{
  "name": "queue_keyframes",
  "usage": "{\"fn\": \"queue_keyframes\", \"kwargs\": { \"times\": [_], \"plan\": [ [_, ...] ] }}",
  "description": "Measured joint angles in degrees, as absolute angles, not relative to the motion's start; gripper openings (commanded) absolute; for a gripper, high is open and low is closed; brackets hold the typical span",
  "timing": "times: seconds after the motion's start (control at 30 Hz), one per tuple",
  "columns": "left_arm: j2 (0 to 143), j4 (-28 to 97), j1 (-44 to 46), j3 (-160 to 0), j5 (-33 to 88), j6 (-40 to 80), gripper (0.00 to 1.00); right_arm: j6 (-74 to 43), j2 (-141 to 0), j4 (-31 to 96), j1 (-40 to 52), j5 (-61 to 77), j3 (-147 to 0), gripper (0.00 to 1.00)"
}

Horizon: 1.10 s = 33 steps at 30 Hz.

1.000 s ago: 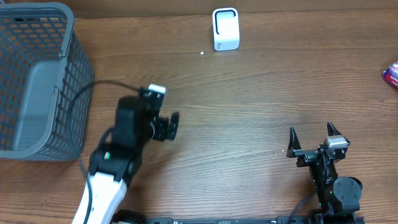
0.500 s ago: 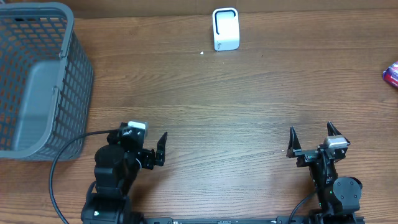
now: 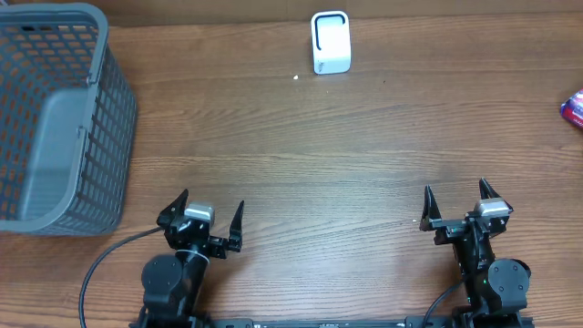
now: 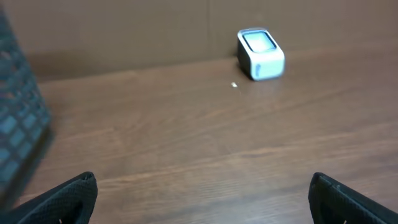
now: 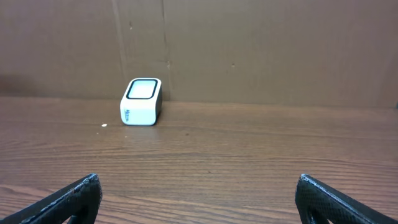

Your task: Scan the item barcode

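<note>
A white barcode scanner [image 3: 330,43] with a dark window stands at the far middle of the wooden table, also seen in the left wrist view [image 4: 261,55] and the right wrist view [image 5: 142,101]. A small red and purple packet [image 3: 574,109], likely the item, pokes in at the right edge, mostly cut off. My left gripper [image 3: 211,200] sits open at the near left edge, nothing between its fingers [image 4: 200,179]. At the near right, my right gripper [image 3: 455,187] is open and empty too [image 5: 198,179]. Both point toward the scanner, far from it.
A grey mesh basket [image 3: 114,118] stands at the far left, its wall blurred at the left edge of the left wrist view [image 4: 18,124]. A brown cardboard wall [image 5: 249,50] backs the table behind the scanner.
My left arm has pulled back from beside the basket to the near edge, jaws open throughout. The right arm has not moved.
</note>
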<state>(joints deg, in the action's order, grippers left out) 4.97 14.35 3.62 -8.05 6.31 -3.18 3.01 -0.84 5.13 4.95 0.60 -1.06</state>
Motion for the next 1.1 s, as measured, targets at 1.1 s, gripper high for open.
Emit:
{"fn": "queue_keyframes", "kwargs": {
  "times": [1.1],
  "plan": [
    [0.75,4.29,1.72,-0.51,2.76,-0.64,1.0,3.03,-0.84,5.15,4.95,0.6,-1.06,1.0]
  ]
}}
